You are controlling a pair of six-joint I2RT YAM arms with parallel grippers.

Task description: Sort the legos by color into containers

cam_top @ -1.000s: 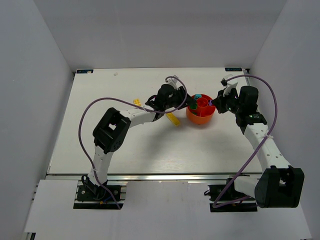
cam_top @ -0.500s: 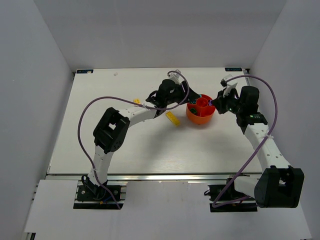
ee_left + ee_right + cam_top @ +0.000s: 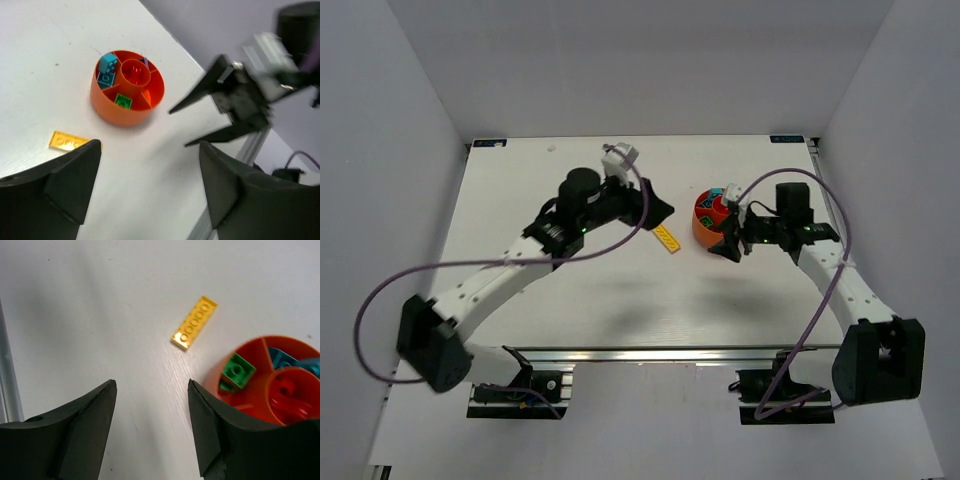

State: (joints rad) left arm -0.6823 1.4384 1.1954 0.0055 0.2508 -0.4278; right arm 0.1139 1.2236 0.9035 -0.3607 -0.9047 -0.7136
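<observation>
The orange bowl [image 3: 706,230] sits on the white table [image 3: 570,290]. Its central cup holds red bricks [image 3: 133,75]. The outer compartments hold teal bricks [image 3: 106,70], a green brick [image 3: 238,370] and a purple brick [image 3: 144,61]. A yellow brick [image 3: 667,239] lies flat on the table just left of the bowl, not touching it. The right gripper [image 3: 729,238] hangs over the bowl's near-right rim, fingers spread wide, holding nothing. The left gripper [image 3: 658,207] hangs left of the bowl, near the yellow brick, likewise spread wide and empty.
</observation>
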